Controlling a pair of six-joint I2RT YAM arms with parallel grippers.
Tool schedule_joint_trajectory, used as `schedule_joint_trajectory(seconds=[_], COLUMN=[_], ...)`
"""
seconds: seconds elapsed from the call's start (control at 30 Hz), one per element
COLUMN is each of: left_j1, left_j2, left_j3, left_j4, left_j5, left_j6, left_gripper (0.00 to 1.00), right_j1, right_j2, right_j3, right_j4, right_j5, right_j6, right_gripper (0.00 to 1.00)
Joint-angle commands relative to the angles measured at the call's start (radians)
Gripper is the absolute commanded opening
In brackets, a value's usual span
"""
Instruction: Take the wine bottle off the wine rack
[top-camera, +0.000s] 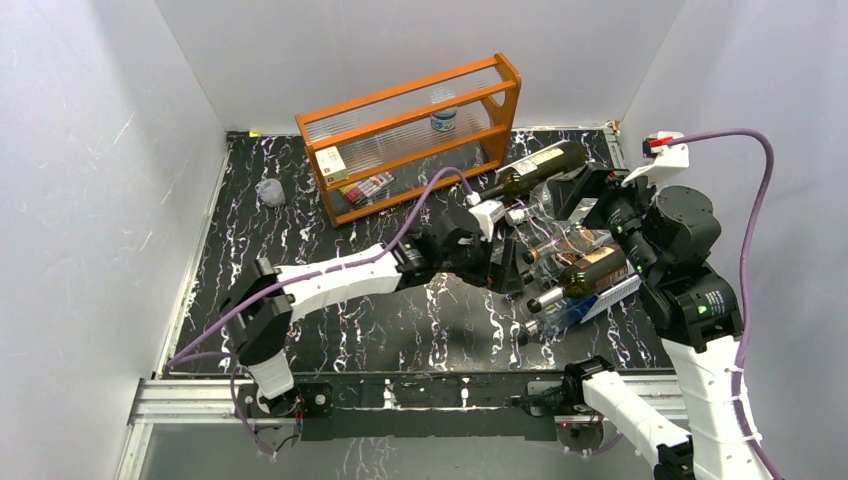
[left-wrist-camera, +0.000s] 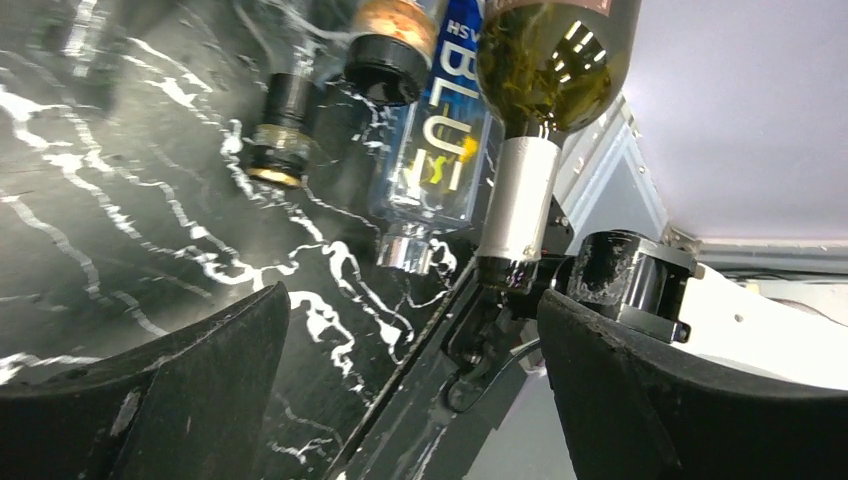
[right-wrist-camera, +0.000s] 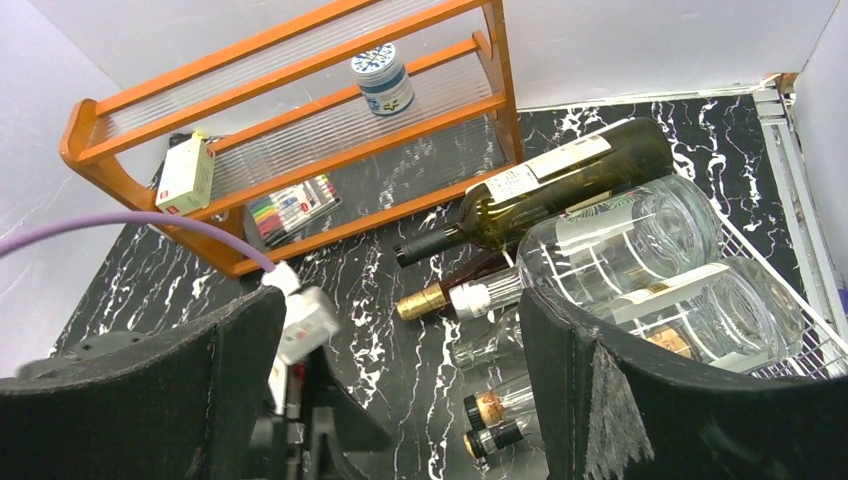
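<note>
The rack is mostly buried under bottles and the right arm; only a wire edge shows. In the left wrist view, the picture's top edge cuts off the green bottle and the blue-labelled bottle. A grey lump on the bench is too small to identify.

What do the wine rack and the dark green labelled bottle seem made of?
Wine rack: thin white wire grid, probably coated metal, matte. Dark green bottle: glossy tinted glass, going by sharp highlights and see-through body; its label looks like paper.
</note>
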Motion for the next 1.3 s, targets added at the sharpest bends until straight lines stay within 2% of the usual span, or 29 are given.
schedule_joint_trajectory(seconds=[0.0,0.5,0.8,1.27], left_j1=[-0.023,-0.049,-0.064,-0.083], left_j2=[0.057,0.283,0.348,0.396], left_j3=[0.072,0.198,0.252,0.316], left_j4=[0.112,0.225,0.253,0.222], left_j5=[0.1,0.237,0.279,0.296], left_j6=[-0.064,-0.166,-0.2,-0.192], left_gripper=[0.92,0.83,0.68,0.51], right_j1=[0.003,0.003,0.003,0.003], right_j2=[-0.004,-0.02,-0.029,-0.029], right_j3=[0.01,-0.003,-0.009,-0.014], right_j4=[0.061,0.07,0.071,0.074], right_j5=[0.001,0.021,0.037,0.043], right_j6=[-0.022,-0.019,-0.031,-0.037], right_gripper=[0.98,0.98,0.98,0.98])
